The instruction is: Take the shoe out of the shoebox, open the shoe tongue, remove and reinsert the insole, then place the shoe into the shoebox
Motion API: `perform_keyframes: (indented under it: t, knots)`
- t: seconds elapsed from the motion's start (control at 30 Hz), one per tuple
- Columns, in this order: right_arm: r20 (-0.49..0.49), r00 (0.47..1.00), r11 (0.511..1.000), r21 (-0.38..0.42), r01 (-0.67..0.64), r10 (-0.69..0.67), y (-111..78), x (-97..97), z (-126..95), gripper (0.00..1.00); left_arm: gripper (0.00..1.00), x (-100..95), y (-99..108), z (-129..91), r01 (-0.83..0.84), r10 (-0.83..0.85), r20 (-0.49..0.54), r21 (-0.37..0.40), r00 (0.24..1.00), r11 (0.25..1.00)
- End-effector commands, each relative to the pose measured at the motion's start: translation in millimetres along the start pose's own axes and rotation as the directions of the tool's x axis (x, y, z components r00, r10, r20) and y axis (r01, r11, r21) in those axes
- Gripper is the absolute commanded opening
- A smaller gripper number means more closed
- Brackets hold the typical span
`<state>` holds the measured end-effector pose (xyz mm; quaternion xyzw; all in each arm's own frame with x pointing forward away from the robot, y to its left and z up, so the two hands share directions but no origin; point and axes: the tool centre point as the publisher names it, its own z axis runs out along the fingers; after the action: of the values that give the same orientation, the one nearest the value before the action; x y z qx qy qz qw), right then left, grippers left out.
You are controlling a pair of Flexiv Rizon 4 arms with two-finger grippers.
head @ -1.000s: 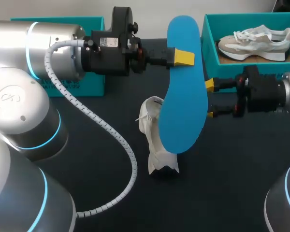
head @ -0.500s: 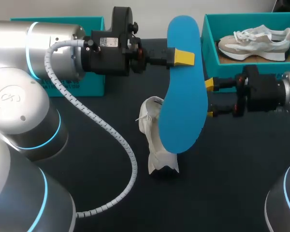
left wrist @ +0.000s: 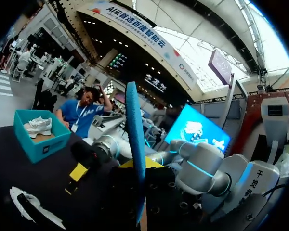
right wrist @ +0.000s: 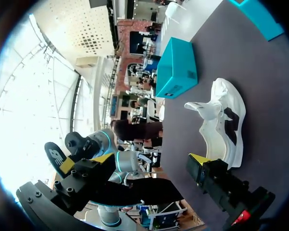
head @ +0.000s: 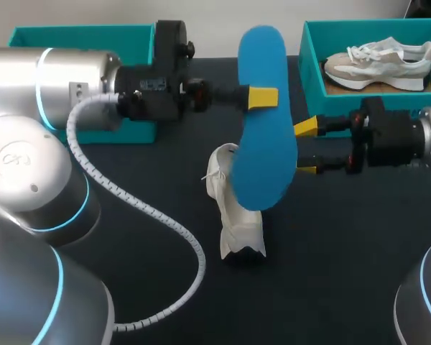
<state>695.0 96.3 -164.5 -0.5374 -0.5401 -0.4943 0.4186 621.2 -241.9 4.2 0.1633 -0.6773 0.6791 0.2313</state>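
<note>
My left gripper [head: 263, 97] is shut on a blue insole [head: 262, 151], holding it upright on its edge above the table; in the left wrist view the insole [left wrist: 135, 154] shows edge-on between the fingers. Below it, a white shoe [head: 235, 212] stands on the dark table, partly hidden by the insole. My right gripper [head: 307, 149] stands open just to the insole's right, with nothing between its fingers. The right wrist view has the white shoe [right wrist: 222, 126] beyond one yellow fingertip [right wrist: 199, 159]. The teal shoebox [head: 310, 72] at the back right holds a second shoe [head: 377, 61].
A second teal box [head: 79, 36] sits at the back left, behind my left arm; it appears again in the right wrist view [right wrist: 176, 67]. A ribbed grey cable [head: 151, 208] loops from the left arm over the table's left half.
My left arm has drawn the insole a little to the left and slightly down, so the right gripper's yellow tips now show clear of its edge. The right arm and the shoe have not moved.
</note>
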Motion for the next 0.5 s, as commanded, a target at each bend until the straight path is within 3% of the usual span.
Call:
perform_keyframes:
  t: [0.03,0.1,0.3,0.43,0.5]
  knots:
    - [0.002,1.000,1.000,-0.002,-0.001,0.001,0.2,-0.1,1.9,1.00,0.00,-1.5,7.8,-31.0,-0.474,0.474,0.003,0.015,0.880,0.880]
    - [0.002,1.000,1.000,-0.002,-0.001,0.001,0.2,-0.1,1.9,1.00,0.00,-3.6,3.6,-37.9,-0.529,0.530,0.002,0.039,0.848,0.848]
    - [0.002,1.000,1.000,-0.002,-0.001,0.001,0.2,-0.1,1.9,1.00,0.00,-23.5,5.2,-53.9,-0.805,0.805,-0.016,-0.036,0.593,0.592]
    - [0.002,1.000,1.000,-0.002,-0.001,0.001,0.2,-0.1,1.9,1.00,0.00,-36.2,11.6,-62.0,-0.922,0.922,-0.004,-0.019,0.387,0.387]
    - [0.002,1.000,1.000,-0.002,-0.001,0.001,0.2,-0.1,1.9,1.00,0.00,-39.3,15.5,-65.4,-0.935,0.935,0.024,-0.008,0.354,0.354]
